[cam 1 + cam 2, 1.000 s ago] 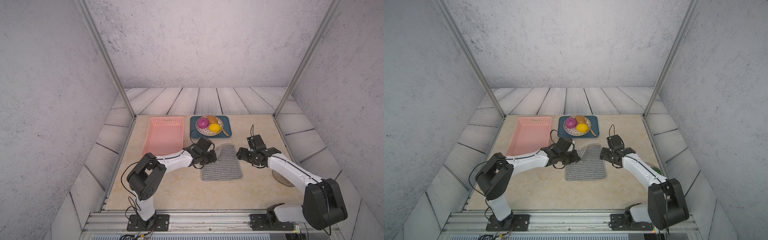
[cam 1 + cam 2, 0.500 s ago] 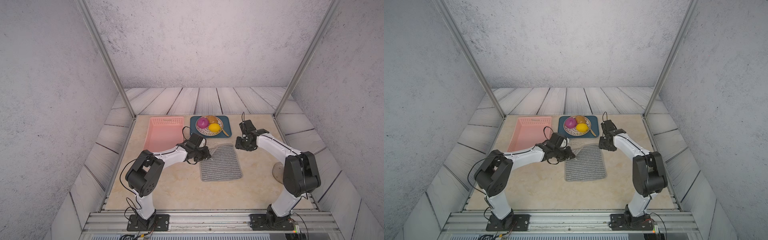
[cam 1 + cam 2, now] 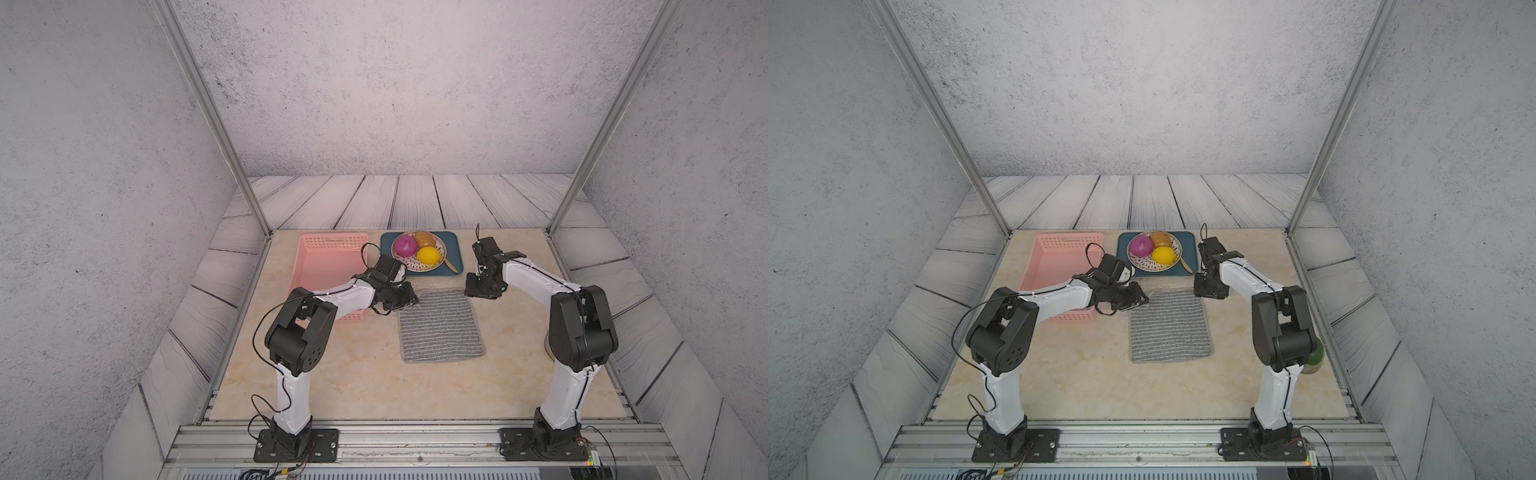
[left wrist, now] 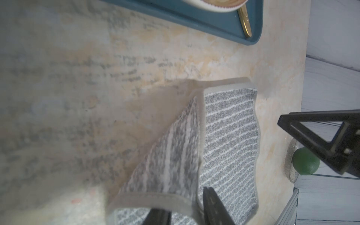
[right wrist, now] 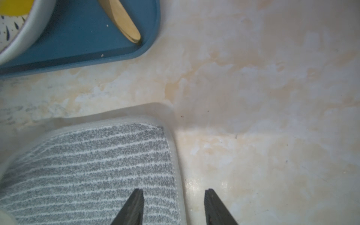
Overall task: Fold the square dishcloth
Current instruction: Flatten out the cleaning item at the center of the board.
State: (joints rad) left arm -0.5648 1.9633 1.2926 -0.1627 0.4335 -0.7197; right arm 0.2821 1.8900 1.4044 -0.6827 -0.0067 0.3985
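On table (image 3: 353,374), near blue tray (image 3: 454,249), square dishcloth (image 3: 440,324) is laid mostly flat. R gripper (image 5: 173,191) is held open over far edge, likely for pinch. L gripper (image 4: 183,202): far corner is lifted btwn jaws; grip can't be told.

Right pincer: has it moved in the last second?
Yes. In a top view the right pincer has moved farther back, toward the blue tray, and is now at the far right corner of the dishcloth.
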